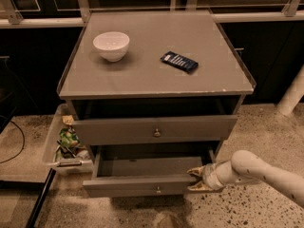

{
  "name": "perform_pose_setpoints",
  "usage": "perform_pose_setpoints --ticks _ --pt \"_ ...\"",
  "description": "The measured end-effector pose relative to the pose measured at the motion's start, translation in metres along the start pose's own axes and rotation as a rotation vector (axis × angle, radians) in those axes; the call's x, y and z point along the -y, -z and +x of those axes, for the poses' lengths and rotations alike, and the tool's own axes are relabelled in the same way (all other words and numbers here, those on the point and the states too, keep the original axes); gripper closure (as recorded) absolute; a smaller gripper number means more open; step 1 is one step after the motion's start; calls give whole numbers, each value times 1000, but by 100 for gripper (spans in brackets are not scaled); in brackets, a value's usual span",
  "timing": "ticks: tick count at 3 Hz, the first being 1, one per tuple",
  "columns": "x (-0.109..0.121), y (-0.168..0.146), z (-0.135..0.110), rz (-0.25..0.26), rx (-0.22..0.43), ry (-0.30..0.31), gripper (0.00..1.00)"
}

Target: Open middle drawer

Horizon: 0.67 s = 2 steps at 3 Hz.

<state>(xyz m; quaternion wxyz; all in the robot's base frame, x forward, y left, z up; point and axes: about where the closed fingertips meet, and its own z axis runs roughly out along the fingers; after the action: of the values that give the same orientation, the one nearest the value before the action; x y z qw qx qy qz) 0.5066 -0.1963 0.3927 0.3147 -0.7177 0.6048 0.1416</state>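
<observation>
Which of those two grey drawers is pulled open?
The lower one, the middle drawer: its tray shows; the upper drawer shows only its front. The tool is at its right front corner.

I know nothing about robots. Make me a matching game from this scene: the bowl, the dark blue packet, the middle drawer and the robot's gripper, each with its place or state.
1. white bowl
2. dark blue packet
3. middle drawer
4. gripper

A. at that drawer's right front corner
B. pulled out, grey tray showing
C. on the cabinet top, left in view
D. on the cabinet top, right of centre

Pairs: 1-C, 2-D, 3-B, 4-A
</observation>
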Motion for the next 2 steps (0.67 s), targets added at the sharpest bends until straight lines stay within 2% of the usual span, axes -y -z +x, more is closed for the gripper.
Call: perform_pose_setpoints --ticks 2 --pt "0 -1 0 -1 0 -1 35"
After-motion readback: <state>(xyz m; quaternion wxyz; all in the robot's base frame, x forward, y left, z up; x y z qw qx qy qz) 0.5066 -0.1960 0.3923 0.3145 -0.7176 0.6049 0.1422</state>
